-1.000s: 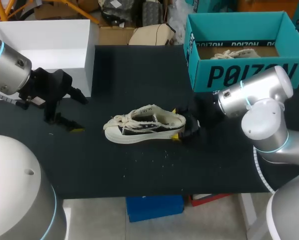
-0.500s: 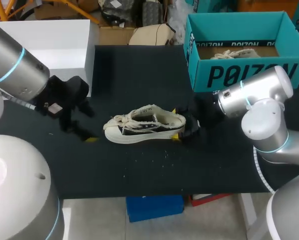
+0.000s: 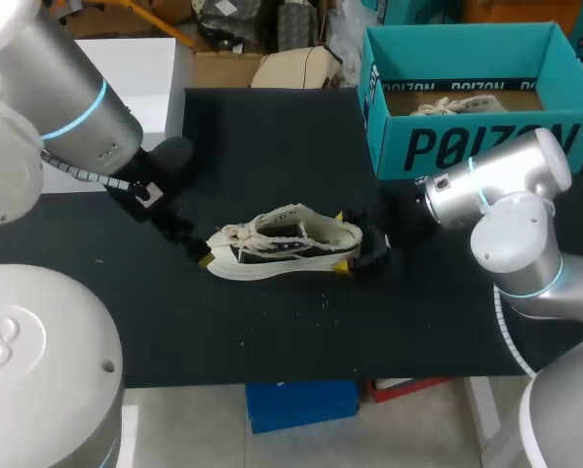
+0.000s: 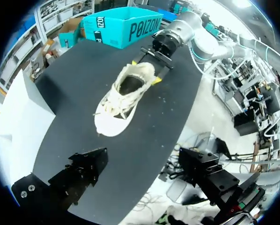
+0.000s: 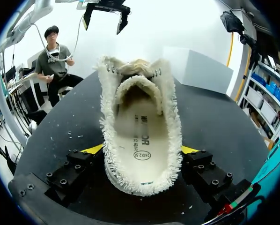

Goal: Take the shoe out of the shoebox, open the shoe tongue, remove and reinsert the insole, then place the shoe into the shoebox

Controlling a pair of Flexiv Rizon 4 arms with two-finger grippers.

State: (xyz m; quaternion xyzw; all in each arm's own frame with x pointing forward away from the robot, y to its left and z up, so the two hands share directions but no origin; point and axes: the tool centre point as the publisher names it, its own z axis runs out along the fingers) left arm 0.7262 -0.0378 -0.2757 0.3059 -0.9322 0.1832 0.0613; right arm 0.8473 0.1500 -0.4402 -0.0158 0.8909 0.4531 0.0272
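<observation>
Shoe [image 3: 282, 244] lies on its sole on the black tabletop [image 3: 272, 136], out of the teal shoebox [image 3: 467, 146], toe toward my left arm. My right gripper [image 3: 342, 242] is clamped on the heel, one yellow tip against each side. The right wrist view looks straight into the shoe's opening, with the insole [image 5: 140, 140] lying inside. My left gripper [image 3: 196, 249] hovers well above the tabletop, short of the toe, fingers spread wide, nothing between them. A second shoe [image 3: 462, 102] lies inside the shoebox.
</observation>
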